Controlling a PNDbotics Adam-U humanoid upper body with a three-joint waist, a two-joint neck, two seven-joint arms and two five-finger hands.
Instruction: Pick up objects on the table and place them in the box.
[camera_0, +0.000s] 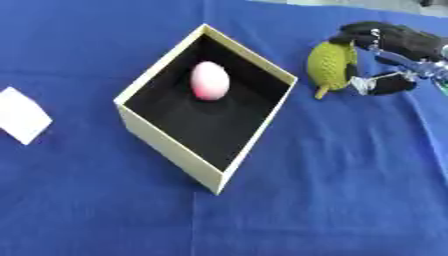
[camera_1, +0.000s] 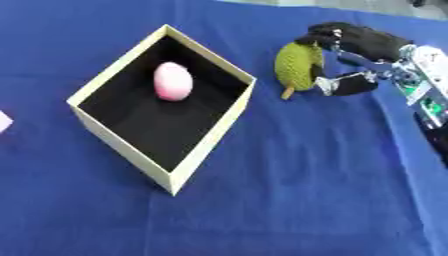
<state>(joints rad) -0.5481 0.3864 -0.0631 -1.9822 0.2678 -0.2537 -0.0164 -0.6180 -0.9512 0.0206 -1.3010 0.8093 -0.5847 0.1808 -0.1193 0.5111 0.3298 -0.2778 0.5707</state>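
- Right hand (camera_1: 354, 50): comes in from the upper right, black fingers curled over the top of the green fruit (camera_1: 298, 65) and thumb pressed in from below, so the hand is closed around it.
- Green fruit: bumpy, oval, standing roughly upright with a short stalk pointing down; it sits at the left side of the hand, just beside the box's right corner but not over it. Whether it touches the table cannot be told.
- Box (camera_0: 175, 150): one, cream walls, black inside, open top, set cornerwise on the table (camera_0: 332, 200), left of the hand.
- Pink egg-shaped object (camera_0: 210, 80): one, lying inside the box toward its far corner, well apart from the hand.
- White paper (camera_0: 21, 115): one flat piece on the table at the far left edge, well apart from the box.
- Count: one green fruit, one pink object, one box, one paper.
- Table: covered in blue cloth.
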